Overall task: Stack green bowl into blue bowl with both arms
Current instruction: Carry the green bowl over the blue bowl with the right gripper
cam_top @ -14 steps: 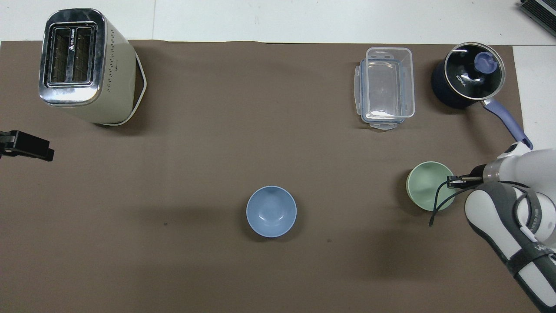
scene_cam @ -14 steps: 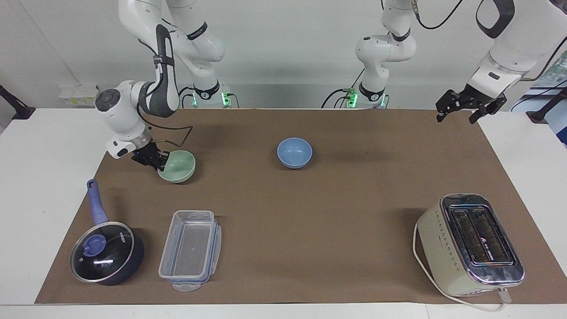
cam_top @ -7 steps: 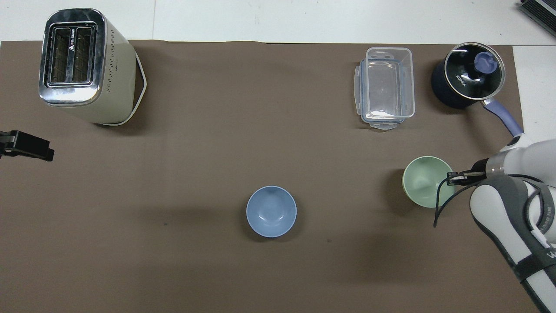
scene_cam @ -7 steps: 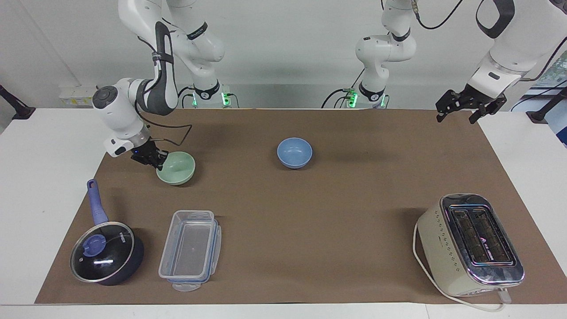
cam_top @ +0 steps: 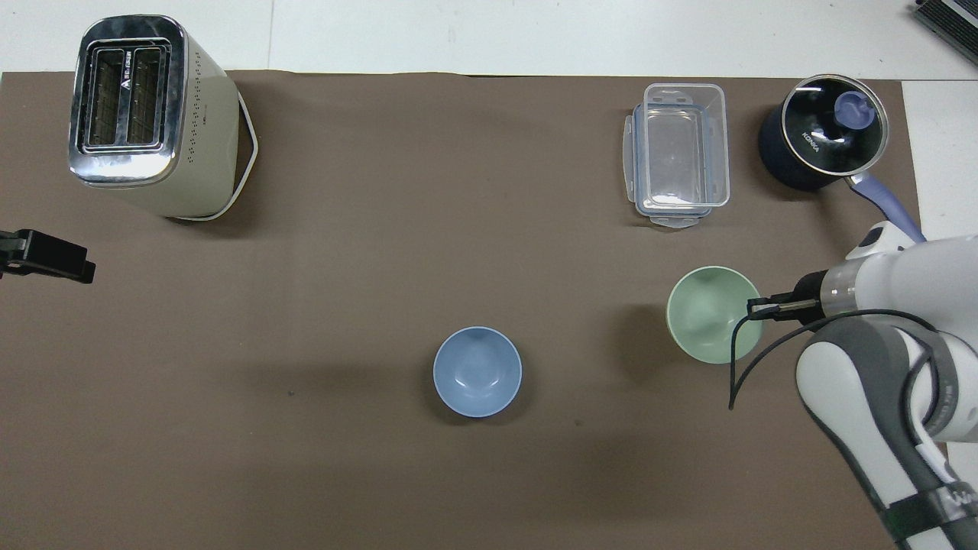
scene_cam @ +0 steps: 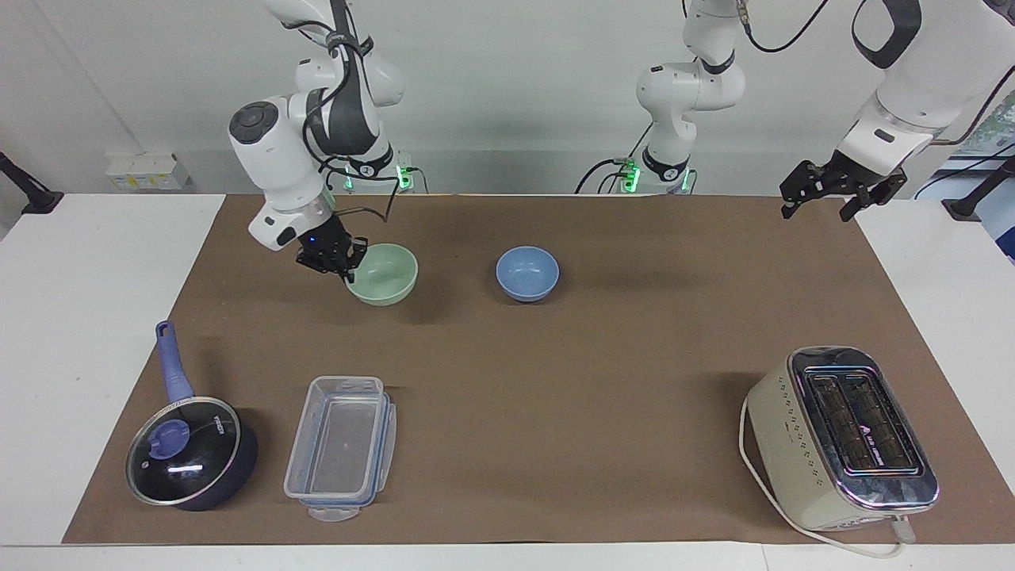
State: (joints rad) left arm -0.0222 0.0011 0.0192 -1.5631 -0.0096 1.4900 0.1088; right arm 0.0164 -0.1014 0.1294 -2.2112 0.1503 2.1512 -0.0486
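the right tool [scene_cam: 342, 263] gripped the rim of the green bowl [scene_cam: 384, 274], its fingertips pinched shut on the edge facing the frame's left in the facing view, and carried the bowl clear of the brown mat, a shadow lying on the mat just beneath it. the blue bowl [scene_cam: 527, 273] sat upright near the middle of the tabletop [scene_cam: 103, 317], to the right of the green bowl in that view and at about the same height in the frame, so the coming move looked to be a plain sideways carry toward frame right, then a lowering into the blue bowl. in the overhead view the green bowl [cam_top: 713, 313] appeared right of centre, with the blue bowl [cam_top: 477, 371] to its left and a little lower in the frame. the right arm was plainly the nearer one; the left tool [scene_cam: 843, 190] hung with its fingers spread wide and empty at the upper right of the facing view, over the mat's corner, waiting well apart from both bowls. compared with a second earlier, the green bowl had been lifted off the mat and brought a small part of the way toward the blue bowl, while the blue bowl and the left tool had not moved.
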